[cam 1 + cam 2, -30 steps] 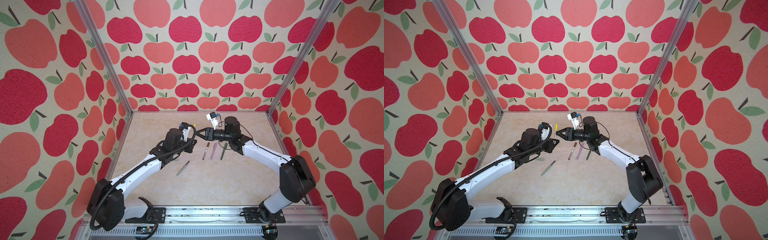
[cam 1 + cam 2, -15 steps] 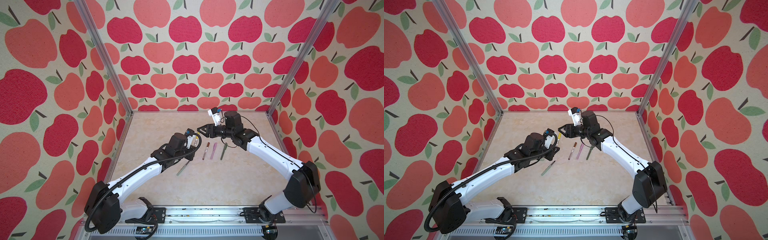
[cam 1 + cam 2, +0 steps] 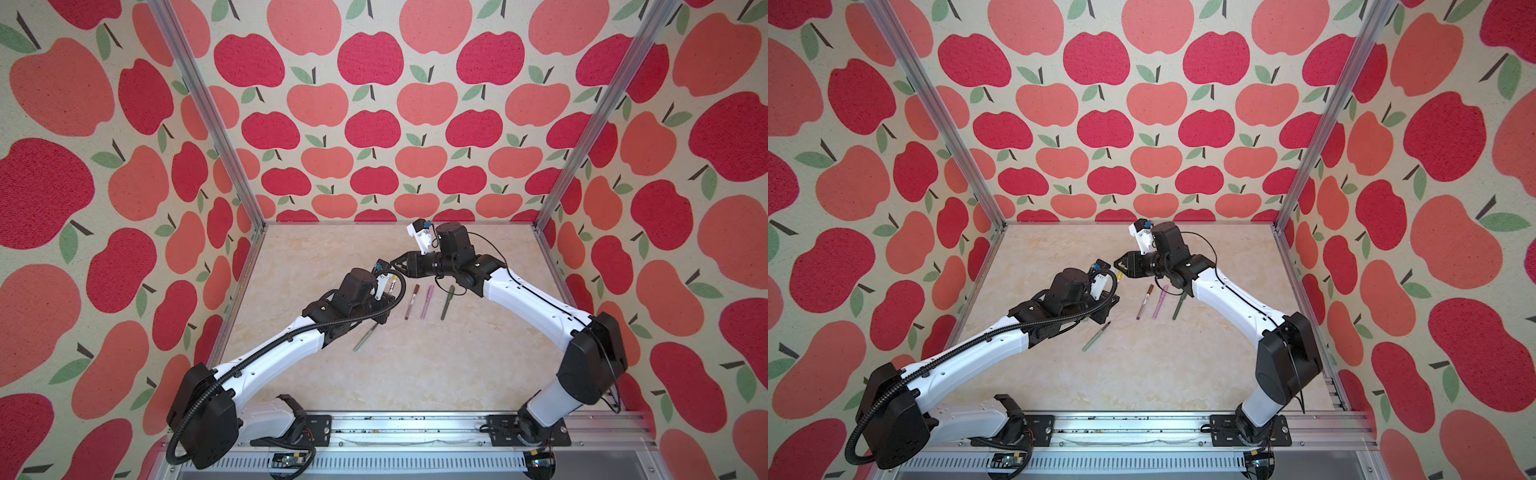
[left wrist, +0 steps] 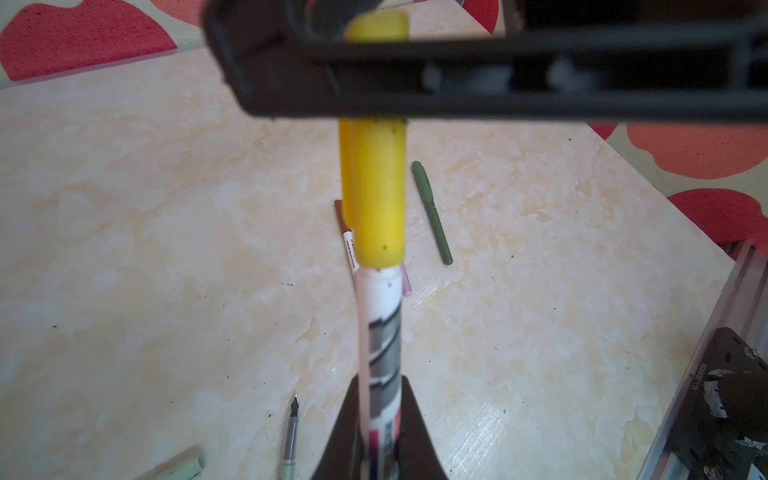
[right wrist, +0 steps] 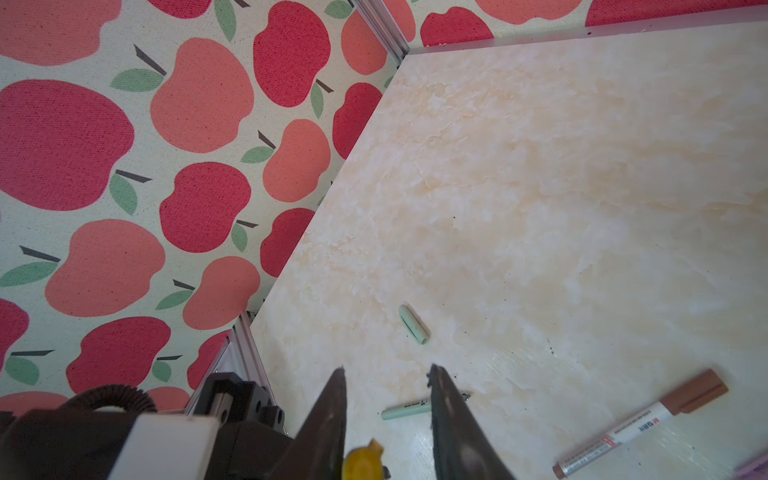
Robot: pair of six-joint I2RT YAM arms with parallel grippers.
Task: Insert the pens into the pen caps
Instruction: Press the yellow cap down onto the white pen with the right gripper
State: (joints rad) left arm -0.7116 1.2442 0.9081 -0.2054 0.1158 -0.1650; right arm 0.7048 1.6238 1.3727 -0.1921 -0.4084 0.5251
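1. The white printed pen is pinched by the left gripper, with the yellow cap seated over its tip.
2. The right gripper is spread around that cap, with a gap on one side.
3. The uncapped sage pen and the light green cap are seen lying apart on the bench.

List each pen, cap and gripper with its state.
white pen: yellow-capped
left gripper: shut on white pen
right gripper: open around yellow cap
brown-capped pen: lying capped
pink pen: lying capped
dark green pen: lying capped
pale green pen: uncapped, lying
light green cap: loose
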